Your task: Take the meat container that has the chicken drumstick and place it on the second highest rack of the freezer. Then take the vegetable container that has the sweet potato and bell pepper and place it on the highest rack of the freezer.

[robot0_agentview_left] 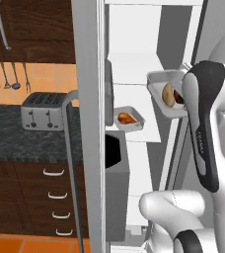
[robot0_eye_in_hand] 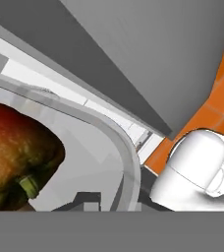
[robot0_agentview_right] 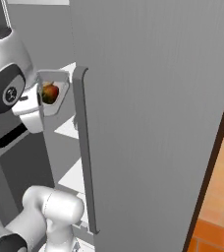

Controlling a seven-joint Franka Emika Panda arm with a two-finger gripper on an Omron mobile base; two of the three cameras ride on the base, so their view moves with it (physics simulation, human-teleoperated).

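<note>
The vegetable container (robot0_agentview_left: 160,94), a shallow grey tray, is held up in the air at the open freezer (robot0_agentview_left: 134,74), level with the upper white shelves, its far end over the front edge of a shelf. In it lie the tan sweet potato (robot0_agentview_left: 168,95) and the dark-red bell pepper (robot0_agentview_right: 49,92), loose. The tray looks stiff and light, but its smooth wall may be slippery, and the round pepper could roll if it tips, so it is best kept level and gripped on the rim of a short end. The claw is closed on the tray's rim. Lower down, the meat container (robot0_agentview_left: 129,118) with the chicken drumstick (robot0_agentview_left: 126,118) rests near the front edge of its shelf.
</note>
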